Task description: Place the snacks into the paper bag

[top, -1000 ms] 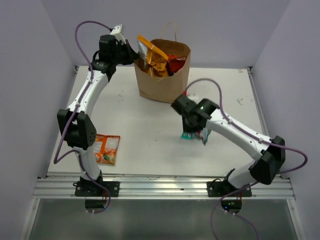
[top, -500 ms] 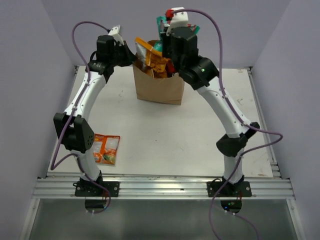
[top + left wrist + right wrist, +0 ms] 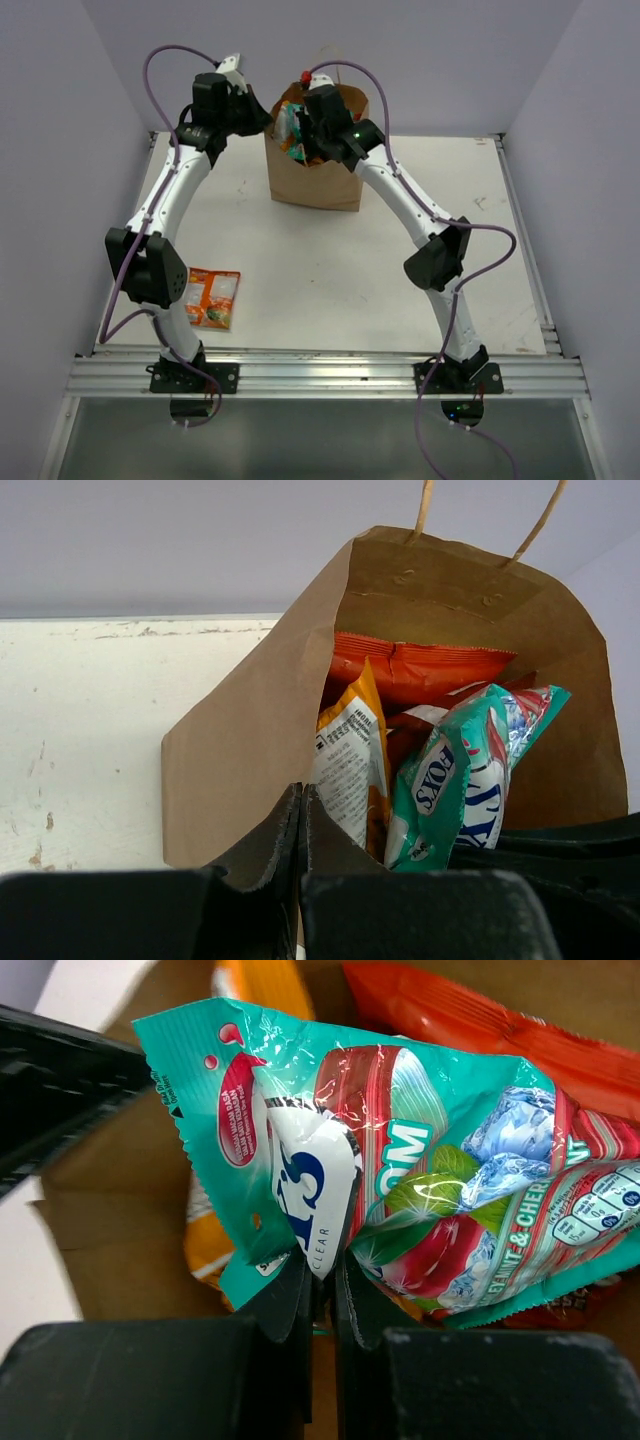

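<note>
Though still pinched by a fold of wrapper in the right pincer, closed nearly all the way on it, now sunk into the mouth of the paper bag: teal-green packet. A second ago down at mid-desk, right of centre; half a second ago high over the bag; now in among the red packet and the yellow-orange packet already inside. Only a release left for this one, by the look of it.

Left pincer clamped fully shut on the bag's near-left rim, keeping the mouth wide and the bag upright at the far edge of the desk.

Not yet bagged: small orange packet, flat by the near-left corner, well apart from the bag.

Crowded inside; some risk of snagging on the upright packets, or of dragging the teal one back out.
</note>
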### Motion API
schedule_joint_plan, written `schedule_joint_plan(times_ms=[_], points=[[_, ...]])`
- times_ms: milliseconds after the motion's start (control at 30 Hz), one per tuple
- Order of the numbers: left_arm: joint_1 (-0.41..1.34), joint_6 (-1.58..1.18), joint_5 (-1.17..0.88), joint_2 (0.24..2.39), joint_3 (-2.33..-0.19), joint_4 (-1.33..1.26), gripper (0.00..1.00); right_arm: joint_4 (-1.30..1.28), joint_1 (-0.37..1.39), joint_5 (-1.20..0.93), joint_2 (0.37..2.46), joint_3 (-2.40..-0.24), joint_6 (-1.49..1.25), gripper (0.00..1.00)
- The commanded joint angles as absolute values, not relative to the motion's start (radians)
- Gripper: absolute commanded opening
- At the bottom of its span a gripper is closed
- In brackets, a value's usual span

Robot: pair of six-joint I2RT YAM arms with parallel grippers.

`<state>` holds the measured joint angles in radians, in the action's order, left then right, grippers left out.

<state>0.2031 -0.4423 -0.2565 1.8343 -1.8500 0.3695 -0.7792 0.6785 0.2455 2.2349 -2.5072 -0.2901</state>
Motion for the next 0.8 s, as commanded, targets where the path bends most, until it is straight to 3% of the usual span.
schedule_joint_plan(times_ms=[0, 100, 200, 233, 267, 433, 567, 767], points=[[0.193, -0.433, -0.276, 1.753, -1.862, 0.276, 0.00, -0.908, 0.644, 0.178, 2.244, -2.487, -0.360, 0.00], [0.193, -0.437, -0.281, 1.755, -1.861, 0.270, 0.00, -0.861, 0.641, 0.170, 2.215, -2.493, -0.333, 0.00], [0.195, -0.442, -0.287, 1.759, -1.861, 0.267, 0.00, -0.784, 0.641, 0.140, 2.140, -2.499, -0.270, 0.68], [0.193, -0.442, -0.288, 1.761, -1.862, 0.267, 0.00, -0.764, 0.641, 0.120, 2.106, -2.496, -0.261, 0.80], [0.193, -0.442, -0.287, 1.764, -1.862, 0.264, 0.00, -0.714, 0.641, 0.106, 2.074, -2.493, -0.240, 0.84], [0.195, -0.440, -0.287, 1.775, -1.868, 0.267, 0.00, -0.604, 0.660, -0.125, 1.858, -2.385, -0.149, 0.90], [0.193, -0.440, -0.285, 1.784, -1.871, 0.268, 0.00, -0.827, 0.716, -0.297, 1.882, -2.405, -0.049, 0.90], [0.193, -0.428, -0.268, 1.779, -1.871, 0.282, 0.00, -0.893, 0.932, -0.322, 1.919, -2.030, 0.083, 0.85]])
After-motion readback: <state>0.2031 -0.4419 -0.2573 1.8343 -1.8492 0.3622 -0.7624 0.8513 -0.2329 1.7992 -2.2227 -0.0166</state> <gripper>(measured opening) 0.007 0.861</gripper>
